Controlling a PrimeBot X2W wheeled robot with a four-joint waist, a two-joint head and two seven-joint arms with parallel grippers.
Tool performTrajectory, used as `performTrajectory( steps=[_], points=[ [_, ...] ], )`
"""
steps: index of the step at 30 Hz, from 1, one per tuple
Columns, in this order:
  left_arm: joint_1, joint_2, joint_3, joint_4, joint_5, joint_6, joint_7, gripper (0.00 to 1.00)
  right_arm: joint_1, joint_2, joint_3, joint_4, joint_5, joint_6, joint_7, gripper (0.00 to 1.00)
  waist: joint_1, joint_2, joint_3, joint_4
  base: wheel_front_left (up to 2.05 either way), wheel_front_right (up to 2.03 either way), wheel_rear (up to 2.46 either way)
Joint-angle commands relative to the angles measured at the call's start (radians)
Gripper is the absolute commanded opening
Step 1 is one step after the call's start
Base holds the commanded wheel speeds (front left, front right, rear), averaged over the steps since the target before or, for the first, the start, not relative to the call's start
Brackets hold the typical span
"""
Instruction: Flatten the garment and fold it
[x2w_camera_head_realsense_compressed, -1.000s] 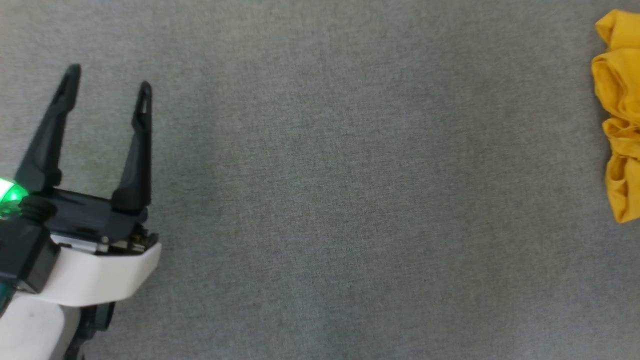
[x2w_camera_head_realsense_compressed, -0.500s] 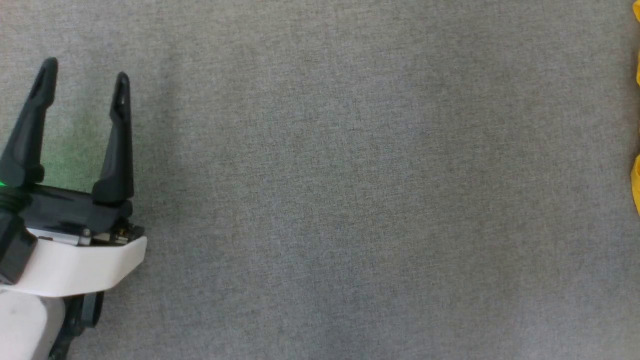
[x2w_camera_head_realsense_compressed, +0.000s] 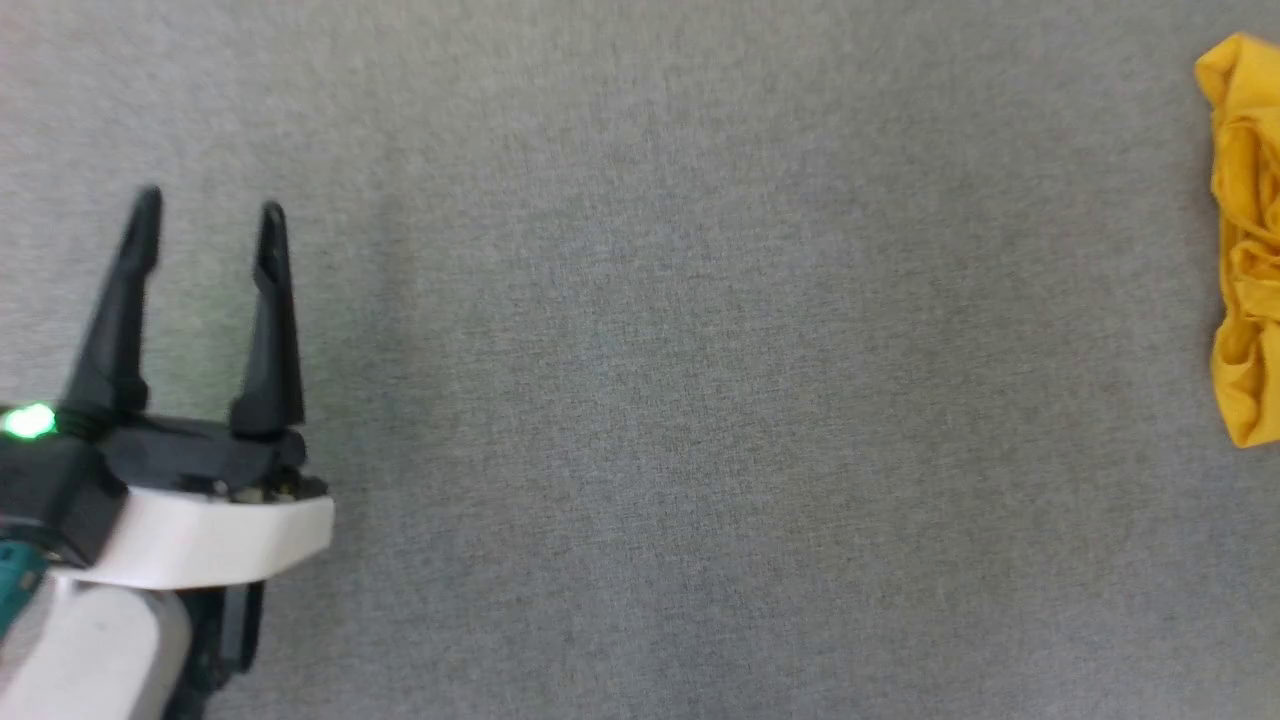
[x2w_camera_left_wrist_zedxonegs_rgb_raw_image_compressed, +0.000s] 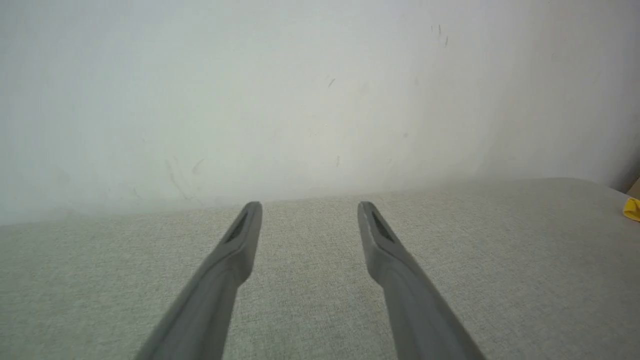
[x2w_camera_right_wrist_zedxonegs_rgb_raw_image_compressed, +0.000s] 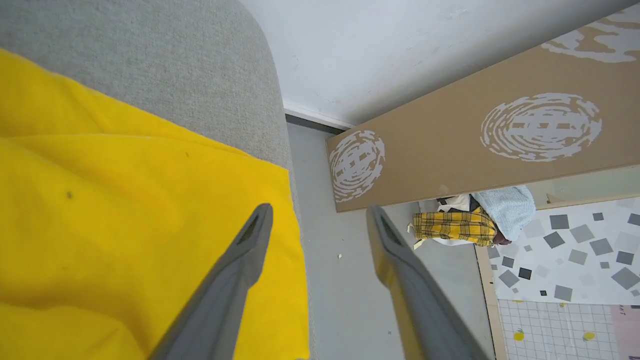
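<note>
Surface: grey woven covering (x2w_camera_head_realsense_compressed: 700, 400) spans the head view.
Garment: yellow garment (x2w_camera_head_realsense_compressed: 1245, 250) lies bunched in folds on the surface at the right edge of the head view. It is plain yellow at the left of the right wrist view (x2w_camera_right_wrist_zedxonegs_rgb_raw_image_compressed: 125, 225).
Left gripper: left gripper (x2w_camera_head_realsense_compressed: 209, 203) at lower left of the head view, fingers spread, nothing held, well apart from the garment.
Right gripper: right gripper (x2w_camera_right_wrist_zedxonegs_rgb_raw_image_compressed: 320, 208) released, fingers spread above the garment's edge, one over yellow cloth, one over the floor (x2w_camera_right_wrist_zedxonegs_rgb_raw_image_compressed: 340, 290).

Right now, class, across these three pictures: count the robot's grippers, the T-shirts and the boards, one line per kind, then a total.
Grippers: 2, the left gripper and the right gripper
Yellow T-shirt: 1
Brown board: 1
Total: 4
</note>
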Motion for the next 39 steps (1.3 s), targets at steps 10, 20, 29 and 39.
performTrajectory(
  steps=[10, 20, 29, 39],
  points=[
    [0.125, -0.09, -0.027, 0.114, -0.045, -0.003, -0.02, 1.0, 0.096, 0.143, 0.006, -0.059, 0.114, -0.002, -0.073, 1.0, 0.0001, 0.0, -0.285, 0.071, 0.0, 0.0, 0.0],
    [0.198, -0.142, -0.066, 0.178, -0.07, -0.02, -0.022, 1.0, 0.274, 0.27, 0.151, -0.3, 0.198, -0.002, -0.111, 1.0, 0.0001, 0.0, -0.45, 0.126, 0.0, 0.0, 0.0],
    [0.243, -0.169, -0.075, 0.197, -0.071, -0.021, -0.023, 1.0, 0.437, 0.381, 0.181, -0.484, 0.21, -0.002, -0.177, 1.0, 0.0001, 0.0, -0.533, 0.181, 0.0, 0.0, 0.0],
    [0.326, -0.204, -0.061, 0.212, -0.05, -0.033, -0.024, 1.0, 0.62, 0.504, 0.15, -0.528, 0.131, -0.002, -0.312, 1.0, 0.0001, 0.0, -0.582, 0.214, 0.0, 0.0, 0.0]
  ],
)
